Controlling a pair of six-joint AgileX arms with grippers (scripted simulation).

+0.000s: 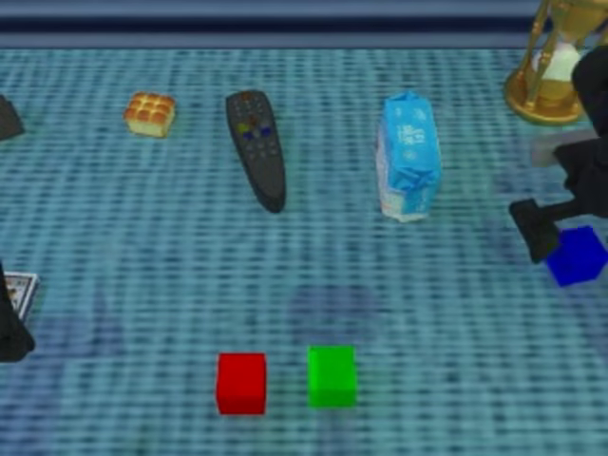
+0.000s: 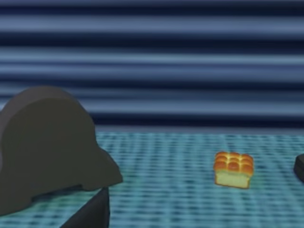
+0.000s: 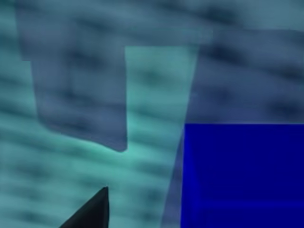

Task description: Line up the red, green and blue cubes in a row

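Observation:
The red cube (image 1: 240, 383) and the green cube (image 1: 332, 376) stand side by side near the table's front edge, a small gap between them. The blue cube (image 1: 576, 255) is far off at the right edge, turned at an angle. My right gripper (image 1: 568, 241) is open around it. One dark finger (image 1: 535, 228) shows to the cube's left, and the other is hidden. In the right wrist view the blue cube (image 3: 242, 175) fills the corner, with a strip of table between it and the one visible fingertip (image 3: 95, 209). My left arm (image 1: 11, 332) is parked at the left edge.
Along the back stand a bread bun (image 1: 149, 114), a dark remote (image 1: 256, 147), a blue carton (image 1: 408, 157) and a golden hourglass (image 1: 556, 66). A small card (image 1: 21, 290) lies by the left arm. A dark rounded object (image 2: 47, 142) looms in the left wrist view.

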